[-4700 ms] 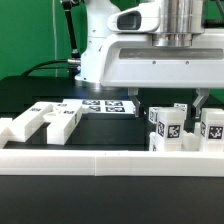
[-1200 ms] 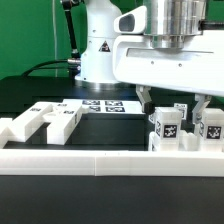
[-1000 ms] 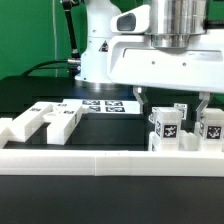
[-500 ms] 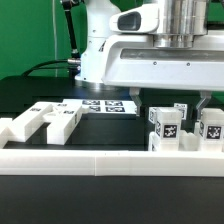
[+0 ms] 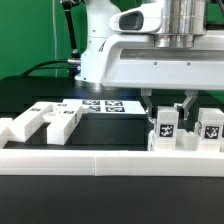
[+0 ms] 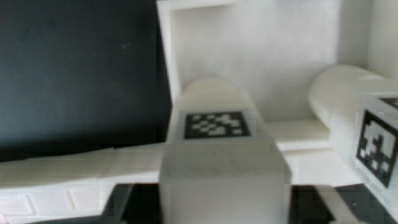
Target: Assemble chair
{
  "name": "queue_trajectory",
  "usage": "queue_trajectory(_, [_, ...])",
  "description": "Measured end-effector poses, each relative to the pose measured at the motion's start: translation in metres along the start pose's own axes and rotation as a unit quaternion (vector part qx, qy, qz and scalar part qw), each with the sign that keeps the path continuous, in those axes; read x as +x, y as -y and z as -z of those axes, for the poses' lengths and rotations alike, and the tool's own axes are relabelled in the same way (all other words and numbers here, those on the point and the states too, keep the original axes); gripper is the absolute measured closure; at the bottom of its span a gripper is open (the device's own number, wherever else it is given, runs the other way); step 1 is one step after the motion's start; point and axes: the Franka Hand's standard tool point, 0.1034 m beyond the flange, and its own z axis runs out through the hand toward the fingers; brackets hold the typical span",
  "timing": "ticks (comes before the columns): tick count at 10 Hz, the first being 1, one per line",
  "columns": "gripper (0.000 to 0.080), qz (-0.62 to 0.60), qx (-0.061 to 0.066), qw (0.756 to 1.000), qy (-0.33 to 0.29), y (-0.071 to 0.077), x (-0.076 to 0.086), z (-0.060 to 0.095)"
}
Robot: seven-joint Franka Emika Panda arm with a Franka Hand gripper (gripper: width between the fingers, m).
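Gripper (image 5: 168, 110) astride upright tagged chair post (image 5: 166, 128); contact unclear

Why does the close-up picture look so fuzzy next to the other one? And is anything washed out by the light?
Wrist view: soft throughout; the tagged white post looms large, edges smeared, its pale faces nearly washed out. Exterior view: sharper, tags crisp, the black table very dark against the bright white arm.
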Motion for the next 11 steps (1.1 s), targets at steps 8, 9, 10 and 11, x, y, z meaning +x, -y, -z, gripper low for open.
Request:
queue_trajectory(8, [0.0507, -0.139, -0.012, 0.990, 0.028, -0.010, -0.010, 0.001])
queue_trajectory(9, [0.0507, -0.140, -0.012, 0.990, 0.028, -0.010, -0.010, 0.001])
queue_trajectory(10, [0.0411, -0.140, -0.012, 0.990, 0.027, -0.010, -0.010, 0.001])
queue_trajectory(11, [0.0238, -0.139, -0.010, 0.990, 0.025, -0.009, -0.009, 0.004])
